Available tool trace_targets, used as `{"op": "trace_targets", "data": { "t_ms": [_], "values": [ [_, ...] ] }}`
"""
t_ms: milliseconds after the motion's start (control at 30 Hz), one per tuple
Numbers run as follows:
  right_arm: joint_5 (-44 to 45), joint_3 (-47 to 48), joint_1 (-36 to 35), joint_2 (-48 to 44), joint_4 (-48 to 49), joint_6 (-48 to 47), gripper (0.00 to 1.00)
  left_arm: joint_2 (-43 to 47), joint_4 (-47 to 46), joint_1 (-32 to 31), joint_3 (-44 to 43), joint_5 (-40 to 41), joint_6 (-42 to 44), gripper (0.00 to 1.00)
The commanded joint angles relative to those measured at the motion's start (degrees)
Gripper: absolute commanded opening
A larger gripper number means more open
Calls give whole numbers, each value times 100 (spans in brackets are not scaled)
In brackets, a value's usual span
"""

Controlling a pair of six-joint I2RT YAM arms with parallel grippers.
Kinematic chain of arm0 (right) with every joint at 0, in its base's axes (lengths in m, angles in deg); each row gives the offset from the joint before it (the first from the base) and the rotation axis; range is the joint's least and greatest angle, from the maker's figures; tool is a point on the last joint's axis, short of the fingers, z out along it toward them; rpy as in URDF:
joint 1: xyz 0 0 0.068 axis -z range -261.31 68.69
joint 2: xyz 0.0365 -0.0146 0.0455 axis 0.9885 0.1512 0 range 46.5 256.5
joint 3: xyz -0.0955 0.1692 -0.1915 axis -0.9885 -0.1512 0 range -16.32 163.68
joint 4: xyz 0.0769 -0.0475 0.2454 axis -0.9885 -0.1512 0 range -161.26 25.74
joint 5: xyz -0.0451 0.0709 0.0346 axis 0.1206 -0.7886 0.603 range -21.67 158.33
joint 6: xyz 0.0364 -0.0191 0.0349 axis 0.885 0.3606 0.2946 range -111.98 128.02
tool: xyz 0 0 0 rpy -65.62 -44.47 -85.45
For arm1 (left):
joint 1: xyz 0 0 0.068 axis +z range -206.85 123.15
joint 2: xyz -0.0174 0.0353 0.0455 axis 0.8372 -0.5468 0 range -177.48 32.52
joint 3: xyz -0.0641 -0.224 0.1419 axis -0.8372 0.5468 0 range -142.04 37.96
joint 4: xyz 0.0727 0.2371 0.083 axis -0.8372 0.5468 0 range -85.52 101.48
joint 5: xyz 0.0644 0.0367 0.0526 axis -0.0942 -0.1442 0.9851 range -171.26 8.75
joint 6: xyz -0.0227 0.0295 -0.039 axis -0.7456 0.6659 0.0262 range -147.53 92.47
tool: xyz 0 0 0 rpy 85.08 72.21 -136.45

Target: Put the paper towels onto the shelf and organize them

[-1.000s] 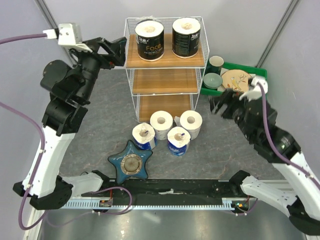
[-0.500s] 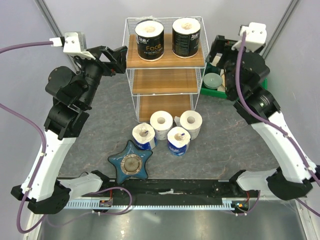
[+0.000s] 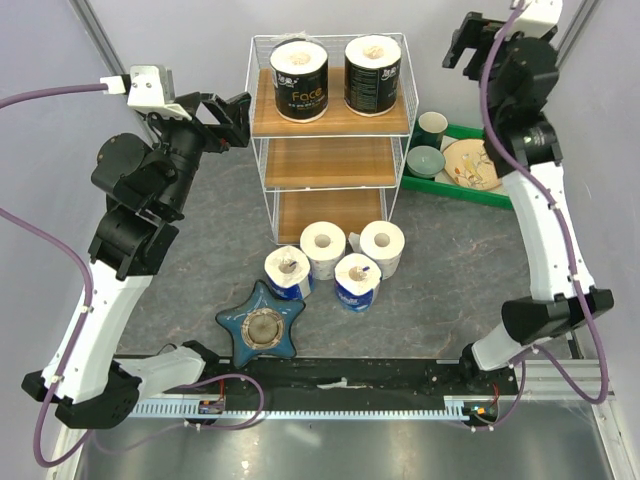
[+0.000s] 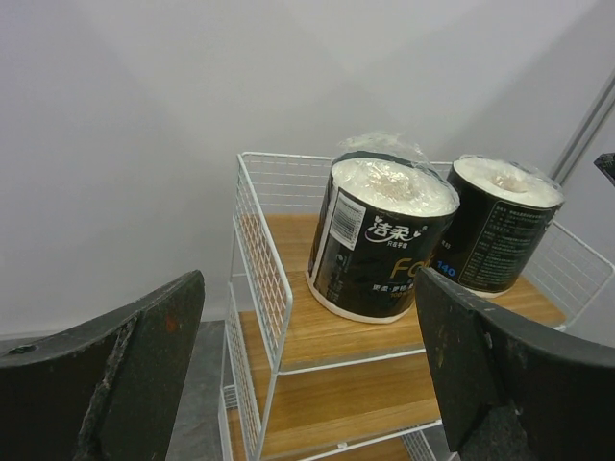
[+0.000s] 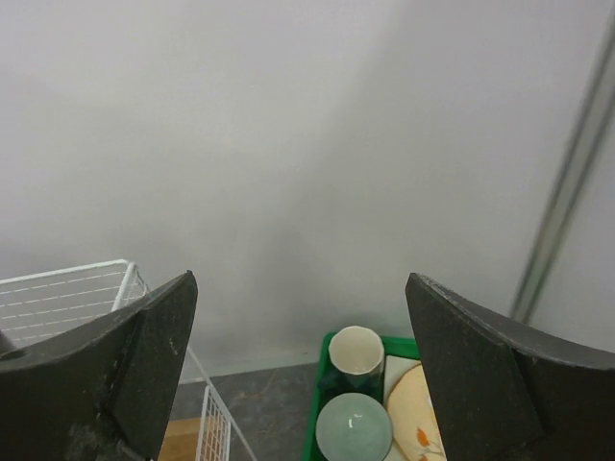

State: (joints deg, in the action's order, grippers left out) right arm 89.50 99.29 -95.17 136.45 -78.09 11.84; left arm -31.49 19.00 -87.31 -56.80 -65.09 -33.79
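Setting: robotics lab test cell. Evidence: plain grey partition walls [image 3: 180,40], metal corner posts [image 3: 100,40], grey desk [image 3: 200,260], aluminium mounting rail [image 3: 330,408].

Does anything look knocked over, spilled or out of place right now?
Nothing stands out. The black-wrapped rolls stand upright on the shelf, the other four rolls stand upright on the table, and the green tray holds its dishes tidily.

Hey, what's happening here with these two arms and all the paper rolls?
The robot is stocking the shelf. Two black-wrapped rolls stand on its top tier; four more rolls wait on the table in front. The left claw and right claw are both open and empty, raised either side of the shelf top.
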Motion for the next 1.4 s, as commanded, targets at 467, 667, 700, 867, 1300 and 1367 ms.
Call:
{"op": "trace_targets", "data": {
  "t_ms": [467,667,700,867,1300,1367],
  "values": [
    [-3215,462,939,541,301,1596,98,90,-213,49,98,106,301,97],
    [-3155,821,781,690,-93,1412,98,82,-204,49,116,62,275,97],
    [-3041,910,641,734,-199,1220,98,90,-204,49,116,54,275,97],
    [-2575,1322,324,919,-612,902,98,81,-213,49,116,45,283,97],
    [-1458,1508,-248,1095,-938,243,98,99,-204,84,133,36,301,97],
    [-1510,1508,-274,1112,-955,234,98,99,-204,93,142,27,301,97]
  ]
}}
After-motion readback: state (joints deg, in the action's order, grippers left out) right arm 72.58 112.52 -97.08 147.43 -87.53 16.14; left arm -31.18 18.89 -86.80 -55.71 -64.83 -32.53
